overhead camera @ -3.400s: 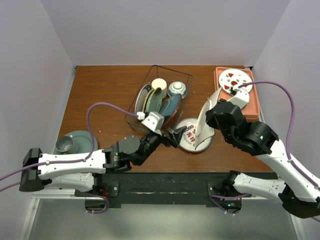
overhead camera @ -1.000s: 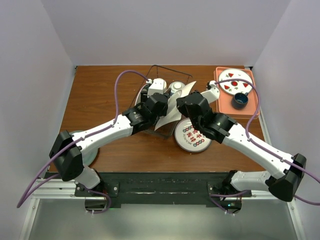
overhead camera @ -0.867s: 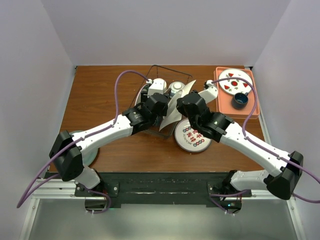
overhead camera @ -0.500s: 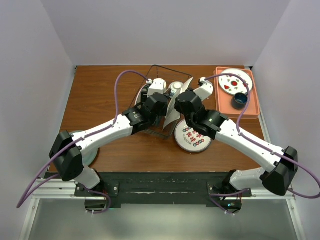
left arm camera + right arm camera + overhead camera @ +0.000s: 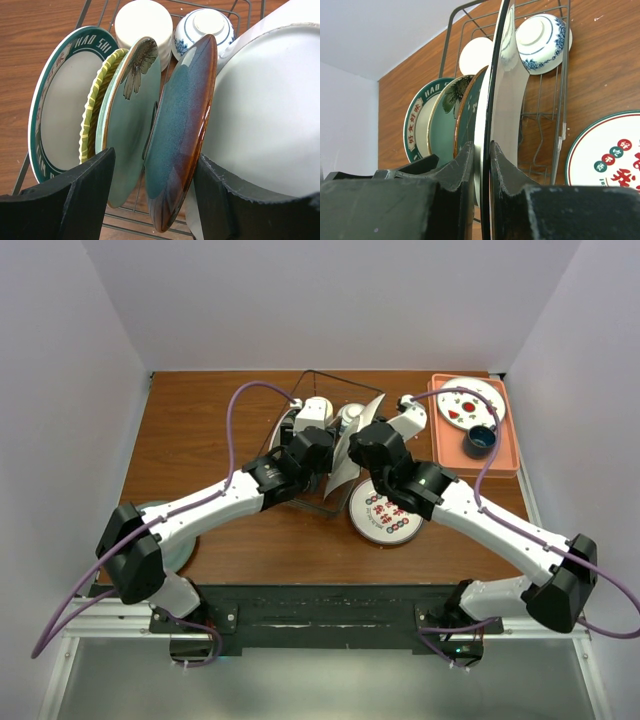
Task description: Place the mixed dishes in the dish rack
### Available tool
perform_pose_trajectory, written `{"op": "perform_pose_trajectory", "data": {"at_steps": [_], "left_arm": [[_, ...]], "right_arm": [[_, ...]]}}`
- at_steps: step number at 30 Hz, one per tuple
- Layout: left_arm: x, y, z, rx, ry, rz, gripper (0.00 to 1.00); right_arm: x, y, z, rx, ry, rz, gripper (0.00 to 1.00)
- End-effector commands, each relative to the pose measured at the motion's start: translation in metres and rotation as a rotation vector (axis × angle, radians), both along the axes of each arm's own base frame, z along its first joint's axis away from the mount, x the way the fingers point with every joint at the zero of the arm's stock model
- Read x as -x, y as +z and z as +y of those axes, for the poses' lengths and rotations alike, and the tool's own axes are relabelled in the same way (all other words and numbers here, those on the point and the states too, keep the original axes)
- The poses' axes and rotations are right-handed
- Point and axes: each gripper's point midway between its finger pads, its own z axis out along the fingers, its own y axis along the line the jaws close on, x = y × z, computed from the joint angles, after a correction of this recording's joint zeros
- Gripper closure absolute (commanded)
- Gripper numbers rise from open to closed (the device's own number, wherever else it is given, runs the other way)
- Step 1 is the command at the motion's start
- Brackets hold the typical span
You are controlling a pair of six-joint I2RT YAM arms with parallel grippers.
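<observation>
The dish rack [image 5: 345, 378] holds a green-rimmed white plate [image 5: 55, 115], a ribbed yellow-green plate [image 5: 92, 110], the pale green flower plate [image 5: 130, 115] and the teal-blue plate [image 5: 177, 125], all on edge. The cream mug [image 5: 145, 25] and the patterned bowl [image 5: 205, 27] sit at its far end. My left gripper [image 5: 154, 157] is open, one finger on each side of the teal-blue plate. My right gripper [image 5: 482, 147] is shut on the white square plate [image 5: 512, 90], held on edge just right of the teal-blue plate [image 5: 345, 465].
A round white plate with a green rim and coloured marks [image 5: 385, 512] lies flat just right of the rack's near end. An orange tray [image 5: 500, 465] at the back right carries a red-marked plate and a dark blue cup [image 5: 480, 440]. A grey-green plate [image 5: 180, 545] lies under the left arm.
Both arms have come from the near side up to the rack. In the last second the right gripper edged the square plate left toward the teal-blue plate. The left gripper barely moved in that second.
</observation>
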Motion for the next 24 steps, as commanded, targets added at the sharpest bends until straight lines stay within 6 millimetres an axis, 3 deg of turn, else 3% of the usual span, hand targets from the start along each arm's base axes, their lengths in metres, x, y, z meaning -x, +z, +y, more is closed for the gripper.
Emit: {"op": "perform_pose_trajectory", "data": {"at_steps": [1,8,16,24], "left_arm": [[-0.001,0.015,0.021,0.012,0.061,-0.031,0.33],[0.000,0.018,0.021,0.020,0.061,-0.035,0.33],[0.001,0.017,0.021,0.021,0.060,-0.032,0.33],[0.002,0.019,0.022,0.028,0.056,-0.034,0.33]], "right_arm": [[-0.001,0.106,-0.005,-0.337,-0.044,-0.250,1.00],[0.000,0.106,-0.006,-0.319,-0.040,-0.243,1.00],[-0.012,0.068,0.008,-0.263,-0.048,-0.172,1.00],[-0.024,0.046,0.024,-0.177,-0.037,-0.118,1.00]]}}
